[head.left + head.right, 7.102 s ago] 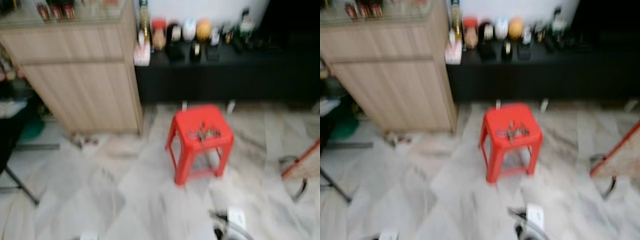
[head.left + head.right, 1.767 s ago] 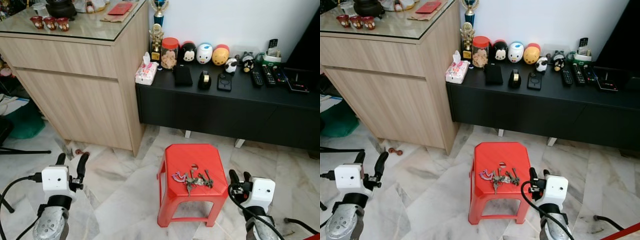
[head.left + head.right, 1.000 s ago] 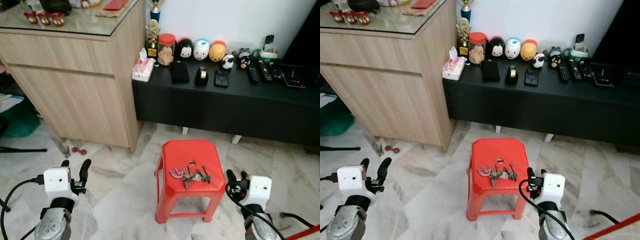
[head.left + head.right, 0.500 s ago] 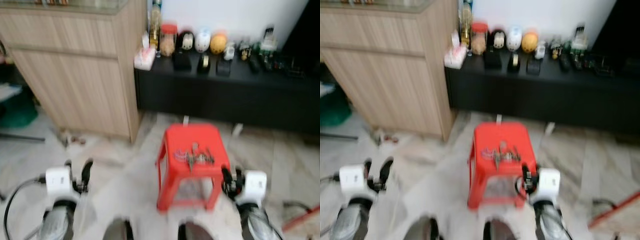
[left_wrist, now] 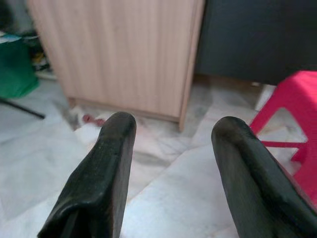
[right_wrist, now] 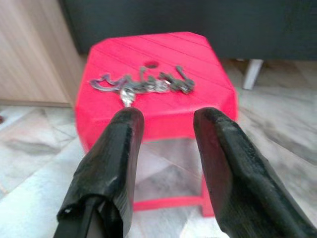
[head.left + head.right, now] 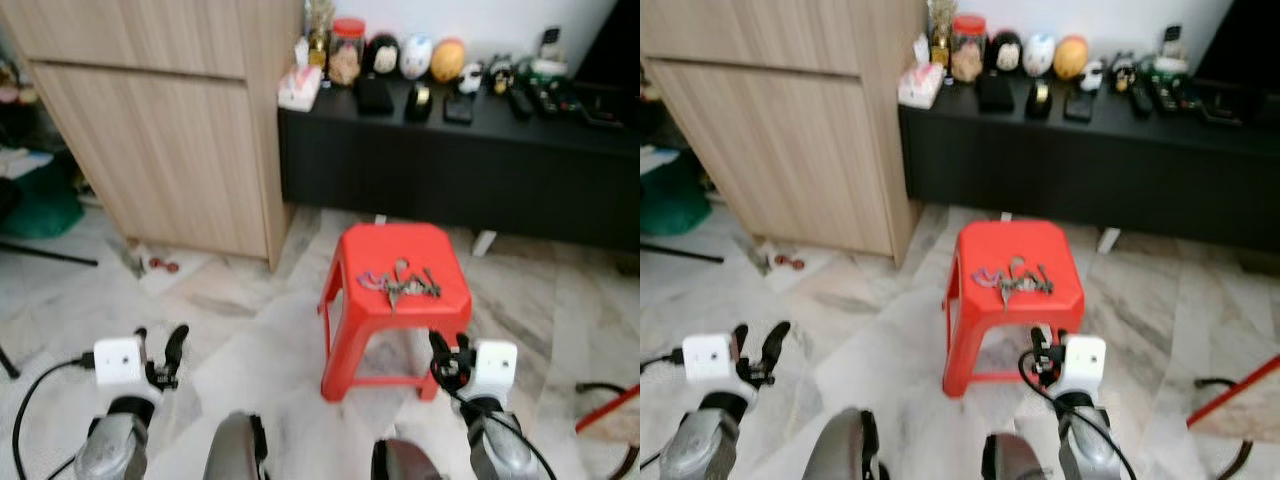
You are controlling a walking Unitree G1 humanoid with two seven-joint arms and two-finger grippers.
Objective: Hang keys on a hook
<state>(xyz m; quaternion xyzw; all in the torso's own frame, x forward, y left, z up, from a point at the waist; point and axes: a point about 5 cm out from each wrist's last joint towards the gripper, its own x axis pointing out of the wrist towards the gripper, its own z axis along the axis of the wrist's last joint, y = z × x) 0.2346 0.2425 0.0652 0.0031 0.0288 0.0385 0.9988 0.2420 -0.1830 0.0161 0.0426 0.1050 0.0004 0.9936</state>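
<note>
Marble floor runs to a wooden cabinet and a cluttered black bench. Just ahead of the right gripper, fingers parted and empty, stands a red stool bearing the keys. Left gripper gapes, well aside.

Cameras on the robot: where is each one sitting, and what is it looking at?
Left eye view: on the head, looking down at the red stool with keys; both arms and knees show.
Right eye view: beside it, same scene.
Left wrist view: looks along the open left end effector at the wooden cabinet.
Right wrist view: looks along the open right end effector at the stool.
Shared: every view shows the stool.
</note>
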